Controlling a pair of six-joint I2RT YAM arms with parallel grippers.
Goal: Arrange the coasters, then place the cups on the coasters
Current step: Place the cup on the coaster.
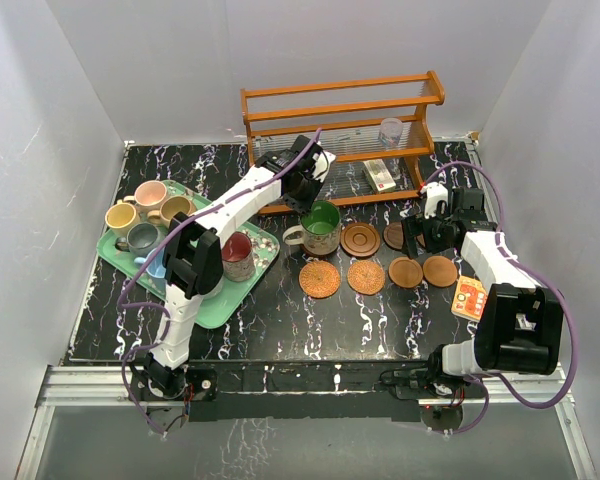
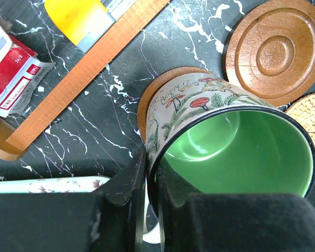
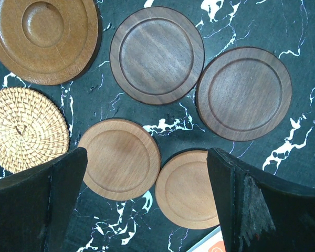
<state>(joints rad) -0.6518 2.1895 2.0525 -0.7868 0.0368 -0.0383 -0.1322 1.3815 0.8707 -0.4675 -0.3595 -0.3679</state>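
While the left tool (image 2: 150, 176) pinches the wall of the green mug (image 2: 226, 142), mug over a brown coaster (image 2: 149, 94) at the middle of the tabletop (image 1: 280, 325), contact unclear, right tool (image 3: 147, 181) spread wide above four smooth coasters (image 3: 156, 55), other mugs (image 1: 150, 195) grouped on the green tray (image 1: 220, 305)

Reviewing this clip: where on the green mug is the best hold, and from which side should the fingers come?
The rim wall, taken from above. The green mug stands mouth up and empty, so one finger fits inside and one outside. The left gripper is shut on the wall this way. The round body would likely be harder to span from the side.
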